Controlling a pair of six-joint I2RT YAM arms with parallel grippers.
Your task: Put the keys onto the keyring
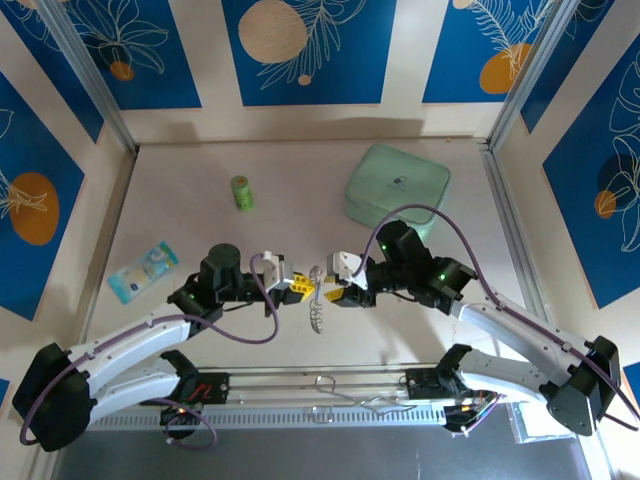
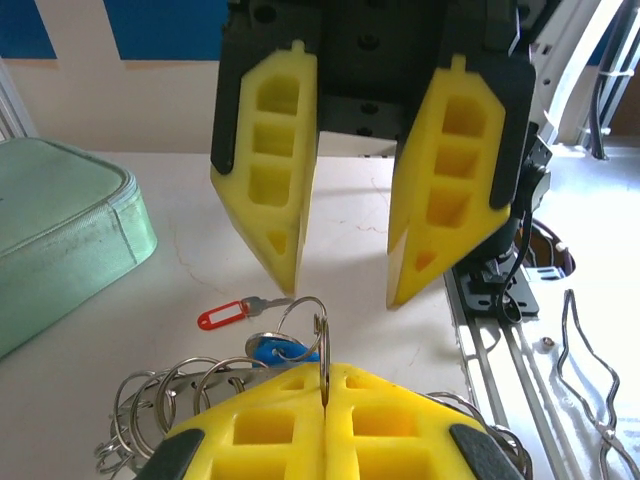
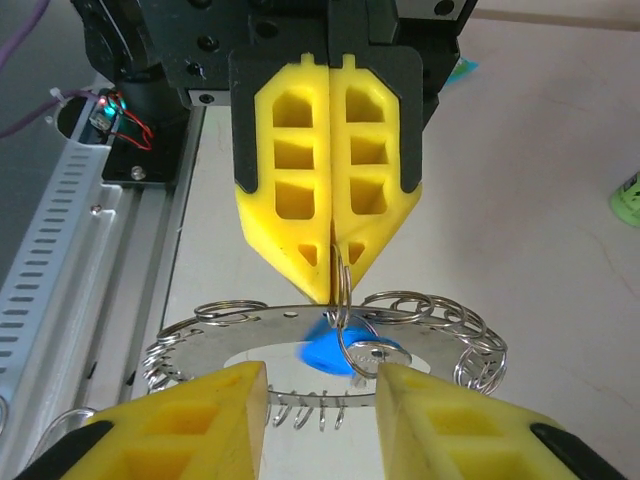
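Note:
The keyring (image 3: 250,345), a flat metal ring fringed with wire loops, hangs tilted between the two grippers (image 1: 317,305). My left gripper (image 2: 327,375) is shut on one small split loop (image 2: 322,340) of it, and its shut yellow fingers (image 3: 300,190) point sideways toward the right gripper. A key with a blue tag (image 3: 330,352) hangs from that loop, its tag (image 2: 285,350) just behind the pinch. My right gripper (image 3: 320,378) stands open right in front, its fingers (image 2: 270,180) apart and holding nothing. The key with the red tag (image 2: 222,317) lies on the table beyond.
A mint-green case (image 1: 397,185) sits at the back right and also close by (image 2: 60,250). At the back, left of centre, stands a small green cylinder (image 1: 241,192). A blue packet (image 1: 143,270) lies at the left. Metal rails and wire hooks (image 1: 330,388) run along the near edge.

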